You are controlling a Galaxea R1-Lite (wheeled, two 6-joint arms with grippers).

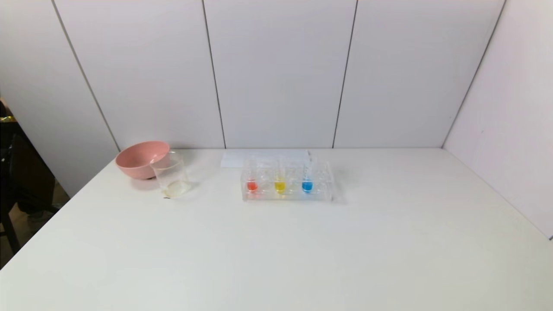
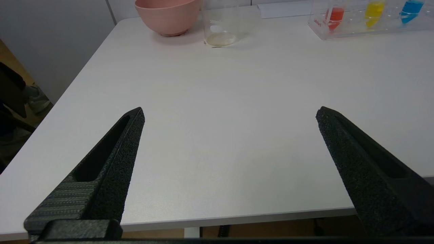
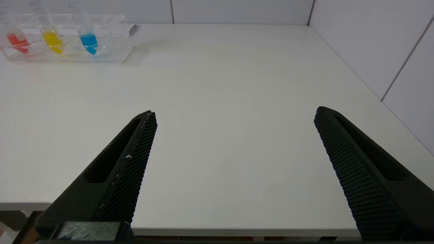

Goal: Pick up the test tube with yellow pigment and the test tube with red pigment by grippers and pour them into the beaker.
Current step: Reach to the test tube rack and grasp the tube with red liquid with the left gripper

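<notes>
Neither arm shows in the head view. The pink bowl (image 1: 141, 159) is partly hidden behind the beaker (image 1: 171, 174), and the beaker's printed markings are perhaps too small to read.

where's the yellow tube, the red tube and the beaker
yellow tube (image 1: 280, 186), head view, on its yellow liquid tip
red tube (image 1: 252, 186), head view, on its red liquid tip
beaker (image 1: 171, 174), head view, on its clear wall

- Test tube with red pigment (image 1: 252, 180): upright in rack, far ahead of both open grippers.
- Test tube with yellow pigment (image 1: 279, 180): upright just beside it.
- Beaker (image 1: 171, 174): upright, well ahead of left gripper (image 2: 230, 115).
</notes>
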